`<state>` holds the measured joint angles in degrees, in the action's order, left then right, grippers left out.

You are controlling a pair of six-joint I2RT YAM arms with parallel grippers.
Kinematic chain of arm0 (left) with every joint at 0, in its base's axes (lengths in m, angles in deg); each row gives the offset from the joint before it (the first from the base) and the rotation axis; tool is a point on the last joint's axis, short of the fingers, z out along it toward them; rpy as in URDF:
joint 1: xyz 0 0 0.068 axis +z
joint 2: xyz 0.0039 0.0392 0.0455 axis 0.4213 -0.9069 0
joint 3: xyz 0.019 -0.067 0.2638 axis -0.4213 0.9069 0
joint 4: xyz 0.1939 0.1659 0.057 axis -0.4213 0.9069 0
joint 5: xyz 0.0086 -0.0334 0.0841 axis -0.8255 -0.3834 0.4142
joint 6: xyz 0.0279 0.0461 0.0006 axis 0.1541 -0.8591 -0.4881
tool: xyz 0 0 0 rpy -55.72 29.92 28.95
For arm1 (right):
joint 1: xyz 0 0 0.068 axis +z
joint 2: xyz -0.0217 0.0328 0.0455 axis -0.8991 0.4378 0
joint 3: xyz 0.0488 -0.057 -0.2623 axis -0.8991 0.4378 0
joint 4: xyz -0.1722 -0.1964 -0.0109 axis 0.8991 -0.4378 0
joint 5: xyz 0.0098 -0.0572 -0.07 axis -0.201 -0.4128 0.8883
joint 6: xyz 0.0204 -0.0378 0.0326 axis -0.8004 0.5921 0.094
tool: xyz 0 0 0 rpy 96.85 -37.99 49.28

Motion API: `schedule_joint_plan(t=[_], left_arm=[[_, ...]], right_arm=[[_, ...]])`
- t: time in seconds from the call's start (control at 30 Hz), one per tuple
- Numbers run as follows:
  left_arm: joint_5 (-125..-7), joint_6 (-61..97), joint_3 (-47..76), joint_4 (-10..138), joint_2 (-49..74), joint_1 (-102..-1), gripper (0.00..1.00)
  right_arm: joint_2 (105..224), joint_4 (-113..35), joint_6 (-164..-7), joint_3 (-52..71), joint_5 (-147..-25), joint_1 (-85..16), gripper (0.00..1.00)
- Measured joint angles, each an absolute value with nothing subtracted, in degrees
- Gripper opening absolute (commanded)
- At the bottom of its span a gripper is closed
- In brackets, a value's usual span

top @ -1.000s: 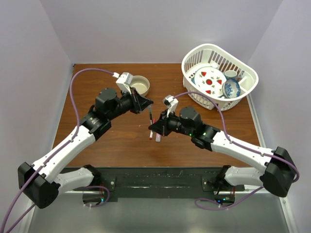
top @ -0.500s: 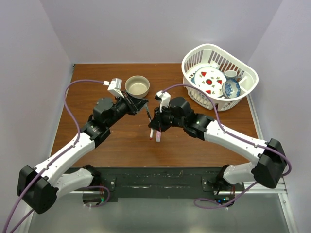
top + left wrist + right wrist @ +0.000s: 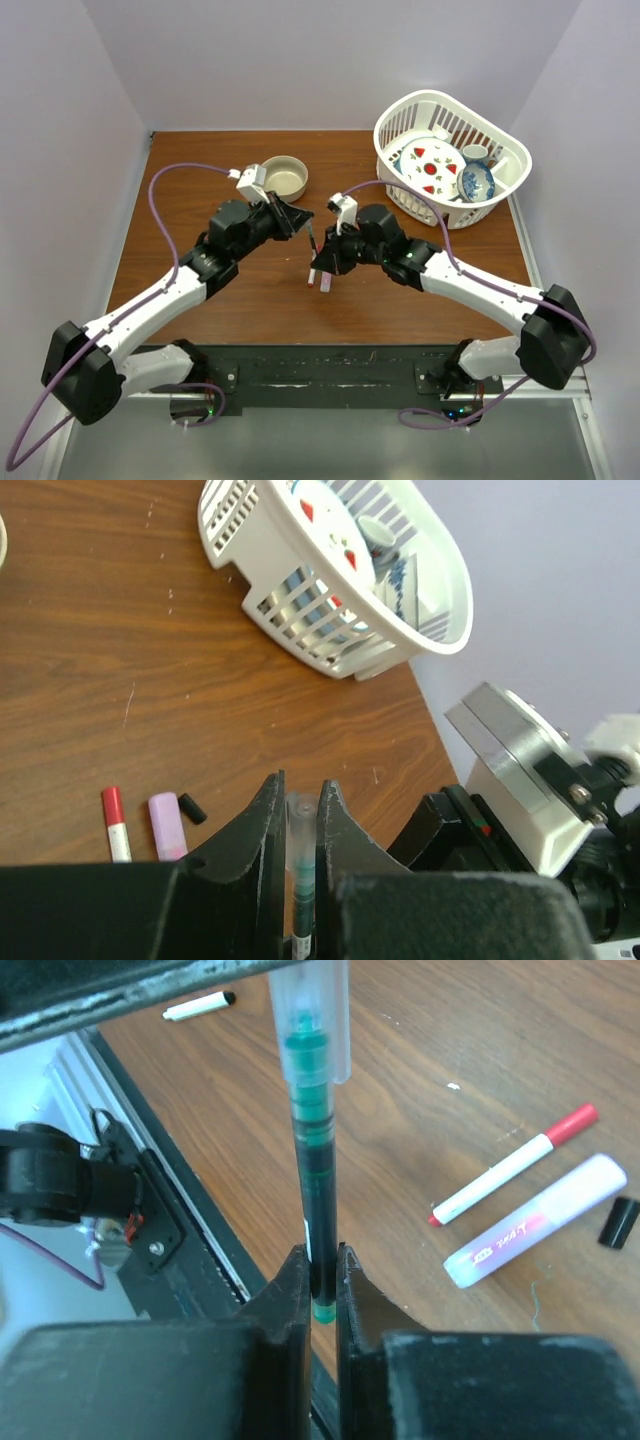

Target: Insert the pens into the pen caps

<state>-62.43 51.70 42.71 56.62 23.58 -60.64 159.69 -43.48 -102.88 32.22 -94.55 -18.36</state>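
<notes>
With right gripper (image 3: 320, 1265) clamping the green pen (image 3: 318, 1190) and left gripper (image 3: 300, 792) pinching its clear cap (image 3: 312, 1010) above mid-table (image 3: 250, 290), press them together dead straight.

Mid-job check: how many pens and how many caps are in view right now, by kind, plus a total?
Pens: 4 (green pen, pink marker, red-ended white pen, black-tipped white pen)
Caps: 2 (clear cap on the green pen's end, black cap loose on the table)
Total: 6
</notes>
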Motion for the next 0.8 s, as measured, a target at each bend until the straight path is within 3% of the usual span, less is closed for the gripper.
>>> schedule_joint_plan(t=[0.23, 0.47, 0.8], left_arm=[[-63.57, 44.7, 29.37, 72.56, 14.9, -58.98, 0.0], [-61.8, 36.83, 23.97, 79.18, 6.25, -53.93, 0.0], [-61.58, 31.32, 24.02, 78.74, -8.24, -53.8, 0.0]], right_arm=[[150.18, -35.76, -106.05, 39.72, -93.93, -21.88, 0.54], [137.22, -39.54, -106.86, 48.48, -93.98, -21.99, 0.7], [134.82, -43.37, -106.77, 49.77, -92.1, -21.99, 0.72]])
